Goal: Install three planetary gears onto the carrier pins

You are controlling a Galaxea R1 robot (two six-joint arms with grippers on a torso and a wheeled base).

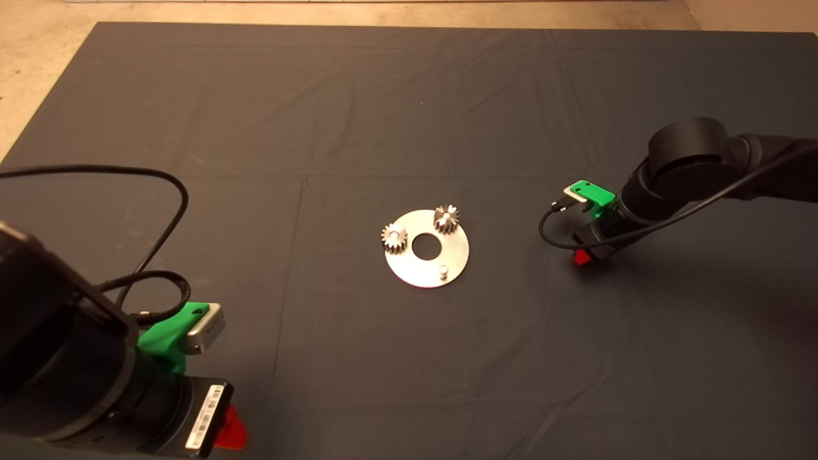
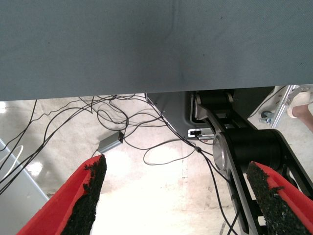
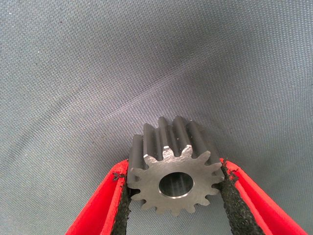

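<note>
A shiny round disc (image 1: 427, 271) with a centre hole lies mid-mat. One planetary gear (image 1: 394, 237) sits on its left pin, a second gear (image 1: 446, 218) on its far pin. The near right carrier pin (image 1: 442, 271) stands bare. My right gripper (image 1: 585, 254) is down at the mat to the right of the disc. In the right wrist view it (image 3: 175, 191) is shut on the third gear (image 3: 173, 171), its bore facing the camera. My left gripper (image 1: 229, 429) is parked at the lower left edge, fingers (image 2: 88, 196) open and empty.
The dark mat (image 1: 409, 115) is wrinkled, with a crease running down from its middle. A black cable (image 1: 160, 191) loops over the mat by the left arm. In the left wrist view, cables, a small grey box (image 2: 110, 142) and a person's leg (image 2: 303, 108) show on the floor past the mat's edge.
</note>
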